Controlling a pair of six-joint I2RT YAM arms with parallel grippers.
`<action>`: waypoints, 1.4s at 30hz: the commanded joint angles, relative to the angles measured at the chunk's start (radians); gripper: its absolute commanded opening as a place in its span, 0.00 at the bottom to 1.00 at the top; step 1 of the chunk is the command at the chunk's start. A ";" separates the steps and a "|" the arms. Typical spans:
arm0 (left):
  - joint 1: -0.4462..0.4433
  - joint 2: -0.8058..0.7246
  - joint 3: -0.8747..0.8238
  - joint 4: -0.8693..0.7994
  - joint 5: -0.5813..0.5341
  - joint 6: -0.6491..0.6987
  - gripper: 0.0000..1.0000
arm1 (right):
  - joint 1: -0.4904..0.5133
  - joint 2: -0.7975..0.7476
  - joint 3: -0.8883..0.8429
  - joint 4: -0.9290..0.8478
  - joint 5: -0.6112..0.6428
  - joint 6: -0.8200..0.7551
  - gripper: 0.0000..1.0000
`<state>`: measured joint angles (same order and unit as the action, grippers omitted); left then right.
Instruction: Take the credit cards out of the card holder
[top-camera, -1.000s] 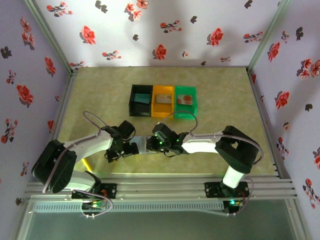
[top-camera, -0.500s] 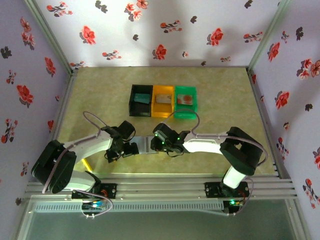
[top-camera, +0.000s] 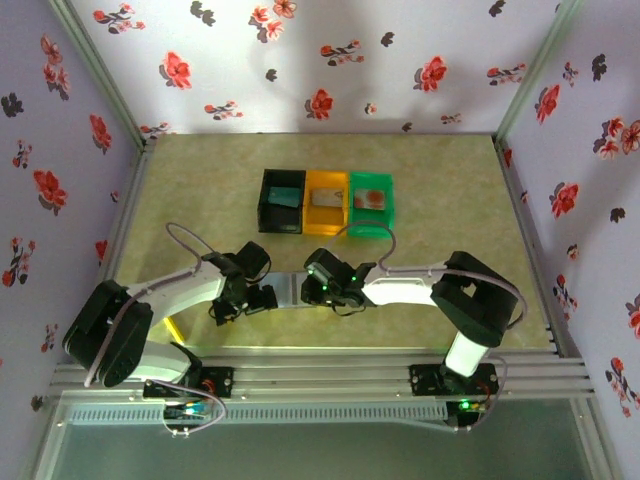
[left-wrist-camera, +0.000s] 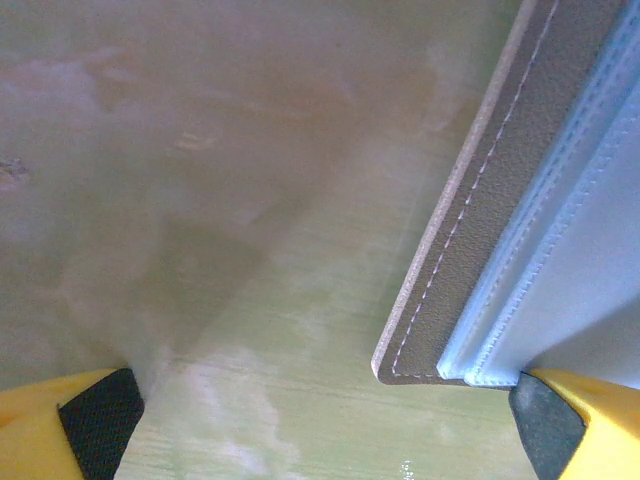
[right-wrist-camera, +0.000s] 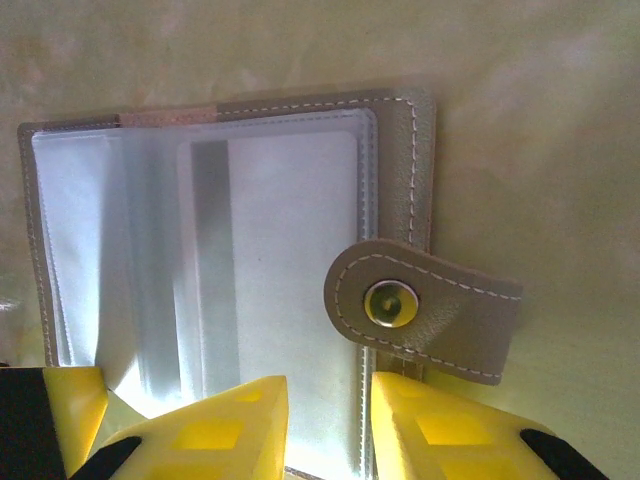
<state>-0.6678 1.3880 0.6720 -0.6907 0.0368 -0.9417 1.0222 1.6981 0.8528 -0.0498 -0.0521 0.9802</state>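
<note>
R arm crept left over the card holder; nothing pulled yet.
Table: holder lies open btwn both grippers, unmoved. Left gripper spread wide, one pad touching its corner. Right gripper nearly closed astride tab-side edge, can't tell if clamped. Pale card looks still sleeved, so extraction's pending.

Card holder partly beyond left-wrist frame edge
</note>
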 joint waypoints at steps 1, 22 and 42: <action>-0.010 0.051 -0.056 0.059 0.015 -0.017 1.00 | 0.007 0.020 -0.003 0.014 0.005 0.010 0.29; -0.009 0.050 -0.070 0.073 0.020 -0.016 1.00 | 0.009 0.010 0.000 0.062 -0.029 0.017 0.19; -0.002 -0.002 -0.071 0.055 0.015 -0.002 1.00 | 0.013 -0.013 0.024 0.181 -0.095 -0.011 0.16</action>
<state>-0.6678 1.3609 0.6525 -0.6762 0.0330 -0.9413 1.0260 1.7069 0.8558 0.0803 -0.1158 0.9794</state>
